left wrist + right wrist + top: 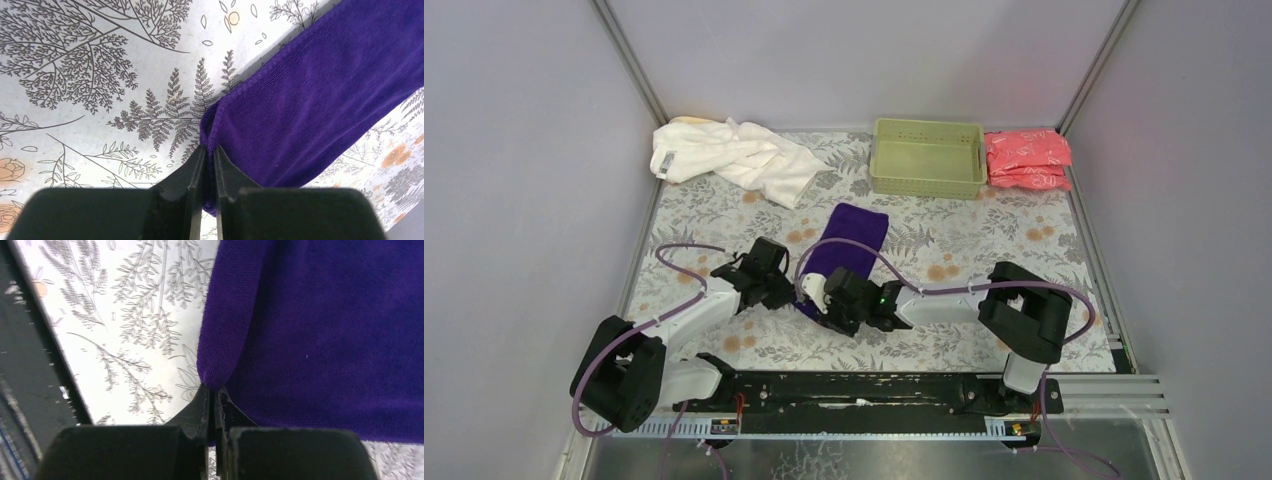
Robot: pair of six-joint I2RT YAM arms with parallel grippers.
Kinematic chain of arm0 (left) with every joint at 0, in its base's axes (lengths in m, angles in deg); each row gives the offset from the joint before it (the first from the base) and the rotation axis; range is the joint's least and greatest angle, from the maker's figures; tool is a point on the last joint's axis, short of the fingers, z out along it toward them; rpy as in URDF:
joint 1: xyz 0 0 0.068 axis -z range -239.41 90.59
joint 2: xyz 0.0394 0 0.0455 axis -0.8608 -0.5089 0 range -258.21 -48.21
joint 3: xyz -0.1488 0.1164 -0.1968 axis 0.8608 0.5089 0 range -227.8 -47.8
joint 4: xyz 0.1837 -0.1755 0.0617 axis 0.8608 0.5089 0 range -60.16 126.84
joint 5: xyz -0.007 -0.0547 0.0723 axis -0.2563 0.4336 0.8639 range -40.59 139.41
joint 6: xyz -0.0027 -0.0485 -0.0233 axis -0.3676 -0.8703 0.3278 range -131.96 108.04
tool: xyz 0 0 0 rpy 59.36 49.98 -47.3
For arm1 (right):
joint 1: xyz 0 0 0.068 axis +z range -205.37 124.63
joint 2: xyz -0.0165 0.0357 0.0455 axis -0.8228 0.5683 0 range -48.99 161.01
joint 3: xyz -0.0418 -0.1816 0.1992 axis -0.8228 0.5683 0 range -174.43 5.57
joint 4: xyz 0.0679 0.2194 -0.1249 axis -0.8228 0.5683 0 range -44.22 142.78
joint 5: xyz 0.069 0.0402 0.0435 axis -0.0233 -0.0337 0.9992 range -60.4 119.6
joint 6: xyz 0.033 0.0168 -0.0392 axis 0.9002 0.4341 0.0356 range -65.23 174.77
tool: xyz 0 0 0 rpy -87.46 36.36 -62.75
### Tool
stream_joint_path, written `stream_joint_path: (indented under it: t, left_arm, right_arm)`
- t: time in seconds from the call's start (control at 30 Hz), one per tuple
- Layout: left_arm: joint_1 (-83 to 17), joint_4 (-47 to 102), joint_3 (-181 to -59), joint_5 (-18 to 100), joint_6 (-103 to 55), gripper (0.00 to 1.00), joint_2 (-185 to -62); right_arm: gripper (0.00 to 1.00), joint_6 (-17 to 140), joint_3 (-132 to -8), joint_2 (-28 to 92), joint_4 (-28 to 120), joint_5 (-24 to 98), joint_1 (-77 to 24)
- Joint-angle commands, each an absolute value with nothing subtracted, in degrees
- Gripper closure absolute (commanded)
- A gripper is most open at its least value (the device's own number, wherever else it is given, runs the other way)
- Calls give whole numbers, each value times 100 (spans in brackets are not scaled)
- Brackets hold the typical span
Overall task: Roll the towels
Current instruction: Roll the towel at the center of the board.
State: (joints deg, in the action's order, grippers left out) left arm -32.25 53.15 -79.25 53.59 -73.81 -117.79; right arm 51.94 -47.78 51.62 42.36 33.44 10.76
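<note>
The dark purple towel (pixel 852 240) lies folded lengthwise in the middle of the flowered table. My left gripper (pixel 792 292) is shut on its near left corner; the left wrist view shows the purple towel (pixel 320 100) pinched between my gripper (pixel 209 150). My right gripper (pixel 824 297) is shut on the near edge beside it, with the purple towel (pixel 325 330) bunched at my gripper (pixel 214 390). The white towel (pixel 734 158) lies crumpled at the back left, and a pale yellow towel (pixel 692 121) peeks out behind it.
A light green basket (pixel 927 157) stands at the back centre. Pink-red wrapped packets (pixel 1027 158) lie stacked to its right. Grey walls close in both sides, and a black rail (pixel 864 388) carries the arm bases along the near edge.
</note>
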Motion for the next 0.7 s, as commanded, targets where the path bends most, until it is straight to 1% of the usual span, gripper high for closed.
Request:
stream_joint_path:
  t: [0.0,0.3,0.4,0.5,0.57,0.67]
  left_arm:
    - [-3348,5459,-8157,5783,-7208,89,-11743]
    - [-3490,5460,-8160,5757,-7120,65,-11592]
    - [-3536,5535,-8028,5723,-7153,53,-11277]
    - [-3558,5773,-7928,5685,-7155,45,-10879]
    - [-3566,5908,-7845,5592,-7155,41,-10549]
    - [-3568,6089,-7698,5424,-7196,41,-10165]
  right_arm:
    - [100,5611,-5119,5245,4510,4775,735]
    - [100,6929,-5166,5679,3868,7068,-410]
    - [100,7347,-5058,5862,3513,7525,-666]
    - [100,7667,-5004,6050,3338,7757,-848]
    - [100,7921,-4919,6169,3106,7957,-967]
    - [100,8307,-4770,6320,2745,8159,-1128]
